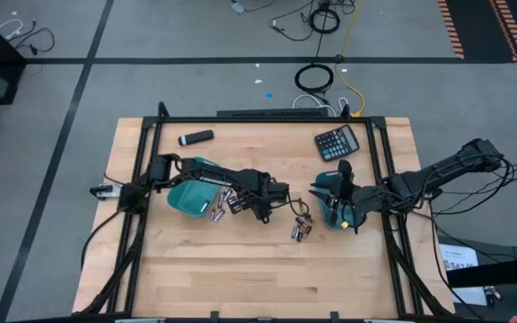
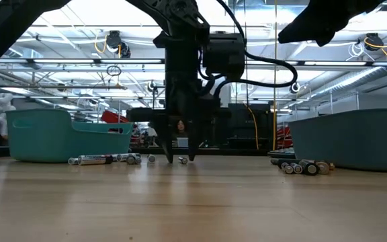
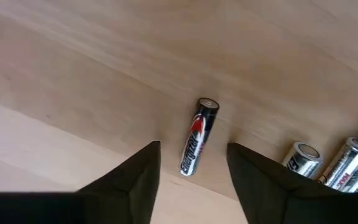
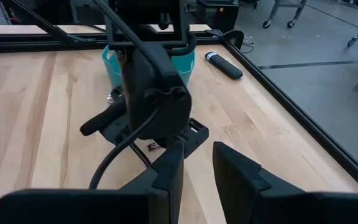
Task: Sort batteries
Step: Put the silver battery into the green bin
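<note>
The left gripper is open, one finger on each side of a black battery lying on the table, not squeezing it.

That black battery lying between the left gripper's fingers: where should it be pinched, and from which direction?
Grip the black battery across its round body near mid-length, coming straight down from above. It lies flat on the bare table, apart from the silvery batteries beside it, and the left gripper already straddles it with one finger on each long side, so closing should catch it squarely.
</note>
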`<state>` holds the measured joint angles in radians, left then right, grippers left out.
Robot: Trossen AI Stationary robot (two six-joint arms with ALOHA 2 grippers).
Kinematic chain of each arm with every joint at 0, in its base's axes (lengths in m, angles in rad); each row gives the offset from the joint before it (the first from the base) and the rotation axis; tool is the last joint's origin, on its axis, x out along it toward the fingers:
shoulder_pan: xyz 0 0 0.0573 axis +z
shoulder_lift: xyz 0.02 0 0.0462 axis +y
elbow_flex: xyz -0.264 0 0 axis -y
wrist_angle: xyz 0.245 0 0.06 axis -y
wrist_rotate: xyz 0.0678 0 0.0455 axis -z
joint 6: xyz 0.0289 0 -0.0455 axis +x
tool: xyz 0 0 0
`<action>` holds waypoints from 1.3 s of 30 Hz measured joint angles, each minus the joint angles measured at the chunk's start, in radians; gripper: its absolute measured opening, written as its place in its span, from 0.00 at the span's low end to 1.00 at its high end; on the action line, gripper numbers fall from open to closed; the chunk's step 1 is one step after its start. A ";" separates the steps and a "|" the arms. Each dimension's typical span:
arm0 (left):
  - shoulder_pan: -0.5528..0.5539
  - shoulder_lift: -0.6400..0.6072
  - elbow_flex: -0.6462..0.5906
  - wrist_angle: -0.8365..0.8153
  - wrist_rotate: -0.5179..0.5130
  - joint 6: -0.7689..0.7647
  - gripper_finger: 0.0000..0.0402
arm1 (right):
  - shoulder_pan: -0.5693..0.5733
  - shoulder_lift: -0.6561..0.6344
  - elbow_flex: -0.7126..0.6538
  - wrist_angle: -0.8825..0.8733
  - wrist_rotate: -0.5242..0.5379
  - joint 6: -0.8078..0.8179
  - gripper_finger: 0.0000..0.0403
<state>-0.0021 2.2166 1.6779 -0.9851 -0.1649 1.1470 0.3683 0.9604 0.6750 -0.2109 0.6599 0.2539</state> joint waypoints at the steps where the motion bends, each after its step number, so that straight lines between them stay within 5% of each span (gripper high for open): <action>1: 0.000 0.000 0.000 0.001 0.001 0.015 0.44 | 0.000 0.002 0.000 0.001 0.000 0.000 0.19; 13: -0.007 0.070 0.010 -0.023 -0.020 0.027 0.06 | 0.000 0.003 0.000 -0.002 -0.003 -0.008 0.19; 28: -0.027 -0.093 0.106 -0.287 -0.038 -0.375 0.06 | 0.000 0.003 0.000 0.004 -0.003 0.009 0.19; 33: -0.007 -0.157 0.104 -0.483 -0.027 -0.680 0.06 | 0.000 0.003 0.000 0.001 -0.003 0.023 0.19; 39: 0.058 -0.210 0.060 -0.582 0.126 -1.078 0.06 | 0.000 0.003 0.000 0.010 -0.002 0.023 0.19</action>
<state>0.0561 2.0064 1.7381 -1.5669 -0.0391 0.0694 0.3683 0.9634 0.6750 -0.2008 0.6578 0.2764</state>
